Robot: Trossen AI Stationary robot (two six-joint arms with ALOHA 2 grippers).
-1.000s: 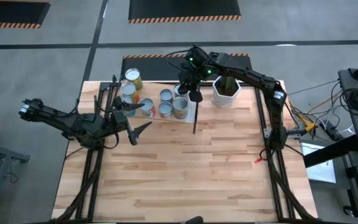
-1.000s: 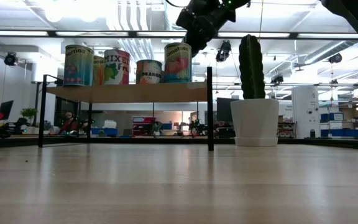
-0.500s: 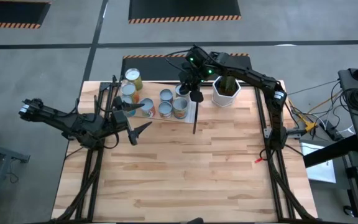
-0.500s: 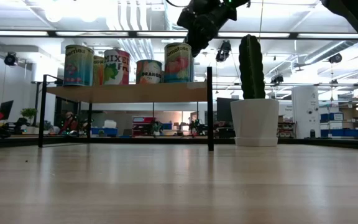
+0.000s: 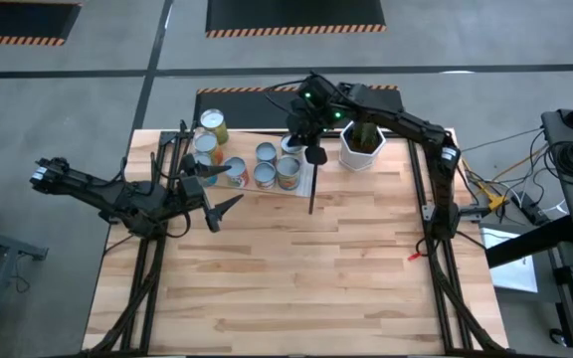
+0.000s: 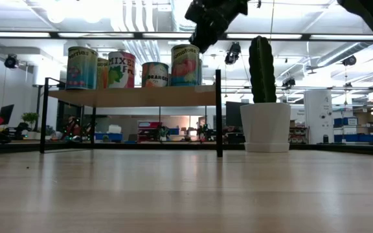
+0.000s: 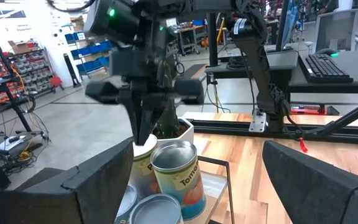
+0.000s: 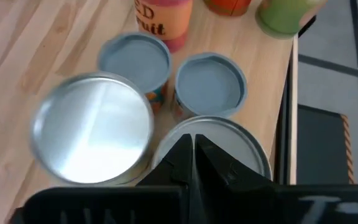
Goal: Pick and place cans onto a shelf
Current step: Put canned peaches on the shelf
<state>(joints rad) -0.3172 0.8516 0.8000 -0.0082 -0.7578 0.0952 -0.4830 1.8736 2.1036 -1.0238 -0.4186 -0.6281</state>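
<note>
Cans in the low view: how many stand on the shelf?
5 cans: left end, one peeking behind it, two in the middle, right end. More may be hidden.

Several labelled cans (image 6: pixel 130 66) with silver-grey tops stand upright, close together in a cluster, on a pale wooden shelf (image 6: pixel 135 96) raised on thin black legs.

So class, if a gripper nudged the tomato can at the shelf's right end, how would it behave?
The tomato can looks rigid metal, so it probably won't dent. Standing upright on a flat base, it would likely slide first, though a high push could tip it. It stands near the shelf edge and might fall off.
</note>
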